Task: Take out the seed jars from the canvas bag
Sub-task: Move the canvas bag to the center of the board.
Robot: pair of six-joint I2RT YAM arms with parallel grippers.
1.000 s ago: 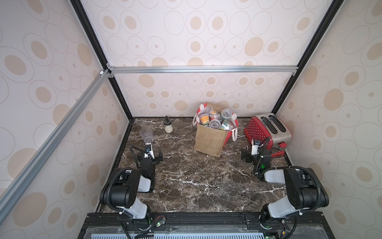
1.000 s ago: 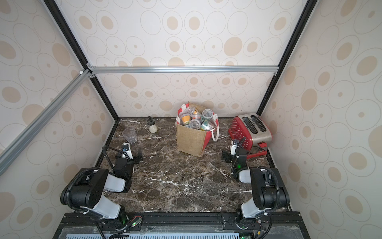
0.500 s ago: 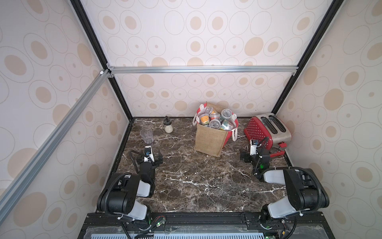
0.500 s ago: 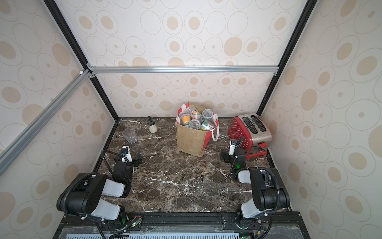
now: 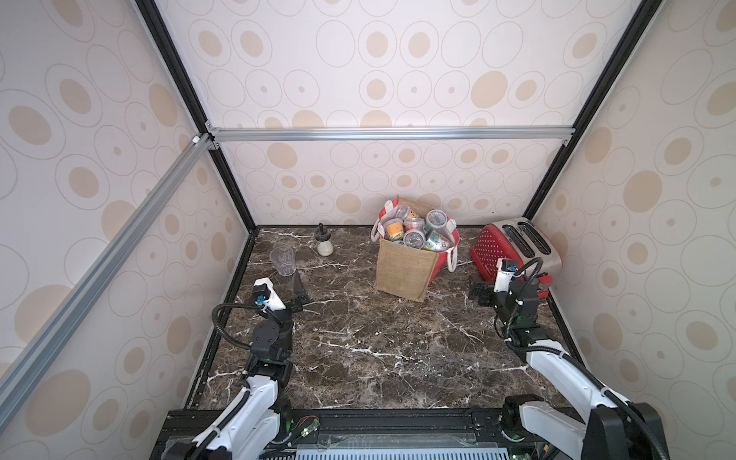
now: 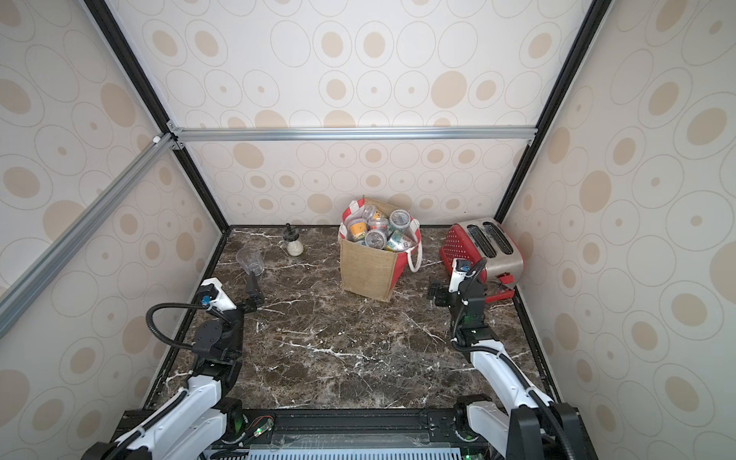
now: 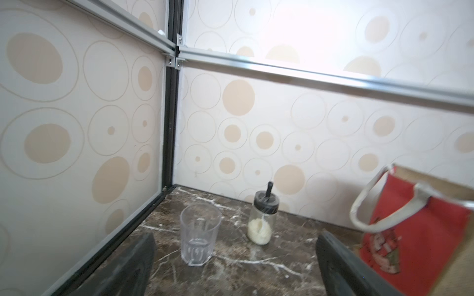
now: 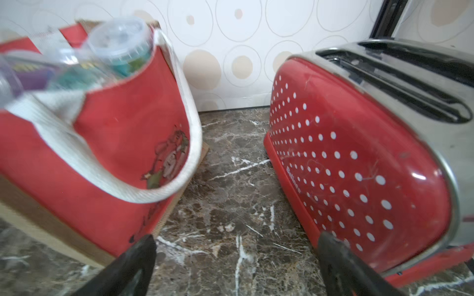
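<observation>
The canvas bag (image 5: 404,271) (image 6: 366,273) stands upright at the back middle of the marble table, tan in front with a red side panel (image 8: 115,143) (image 7: 415,243) and white rope handles. Several seed jars (image 5: 414,233) (image 6: 376,233) fill its open top; a clear-lidded one (image 8: 120,41) shows blurred above the rim. My left gripper (image 5: 296,294) (image 6: 253,296) (image 7: 236,237) is open and empty, raised at the left, well left of the bag. Between the bag and the toaster, my right gripper (image 5: 478,294) (image 6: 436,292) (image 8: 236,239) is open and empty.
A clear tumbler (image 5: 282,261) (image 7: 198,238) stands just ahead of the left gripper, with a glass shaker (image 5: 323,241) (image 7: 261,220) behind it near the back wall. A red dotted toaster (image 5: 513,251) (image 8: 359,159) sits at the back right, close to the right gripper. Walls enclose three sides.
Both arms have unfolded, their elbows dropping toward the near edge. The left gripper has shifted slightly left, and both grippers have risen. Both stay open.
</observation>
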